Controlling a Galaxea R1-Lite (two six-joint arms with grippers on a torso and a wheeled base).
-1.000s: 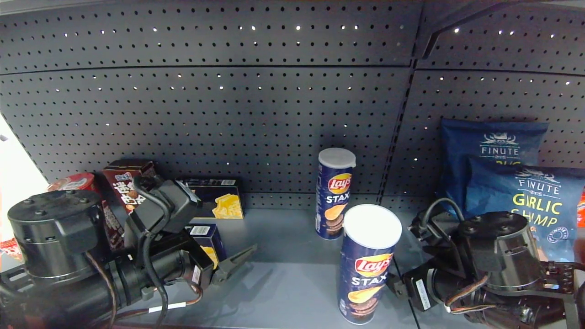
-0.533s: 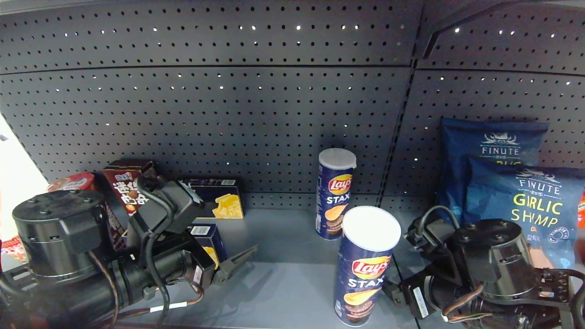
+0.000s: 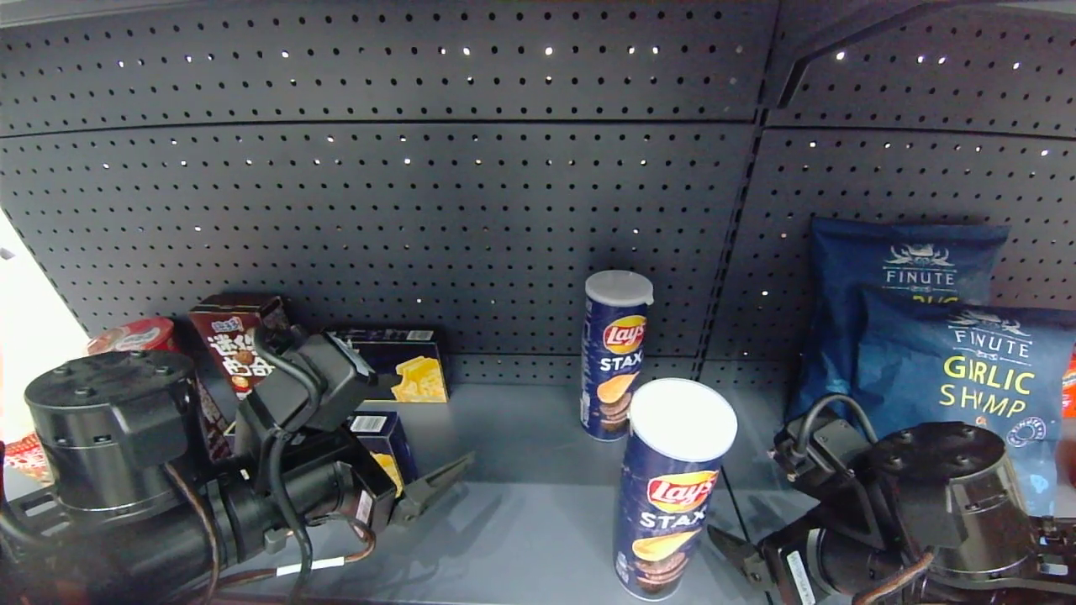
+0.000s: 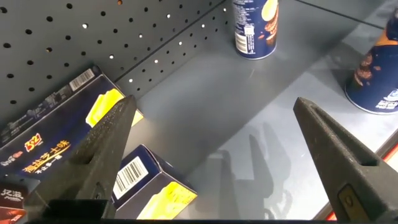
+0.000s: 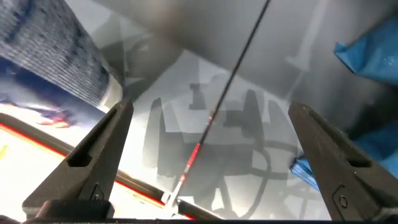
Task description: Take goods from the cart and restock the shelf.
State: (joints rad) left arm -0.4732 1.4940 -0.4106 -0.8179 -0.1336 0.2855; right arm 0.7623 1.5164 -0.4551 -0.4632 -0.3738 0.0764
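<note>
My right arm has drawn back and down, away from the front can, and its pincer [image 5: 209,107] has let go. The can itself has shifted a little to my left and now stands on its own.

The shelf [image 3: 521,521] runs across in front of me, with a dark pegboard wall [image 3: 420,210] behind it. On my right, two blue snack bags [image 3: 967,370] lean one in front of the other against that wall.

In the middle stand the two tall cans. The rear can [image 3: 618,353] is close to the pegboard. The front can [image 3: 672,487] rests on its base near the shelf's front edge, just ahead of the rear one and slightly to my right of it.

On my left sit a blue-and-yellow box [image 3: 403,365] against the wall, a brown box [image 3: 235,336] beside it, and a smaller blue box [image 3: 382,441] in front. A red-lidded cup [image 3: 130,336] stands at the far left.

My right pincer is spread wide with nothing between its fingers, low at the shelf edge just to my right of the front can and apart from it. My left pincer [image 4: 214,106] is also spread wide and empty, over the bare shelf near the smaller blue box.

I judge the front can to be placed, so this item is done. Both pincers are free for another trip. How much is left in the cart I cannot tell. The bare stretch between the boxes and the cans looks like room for more.
</note>
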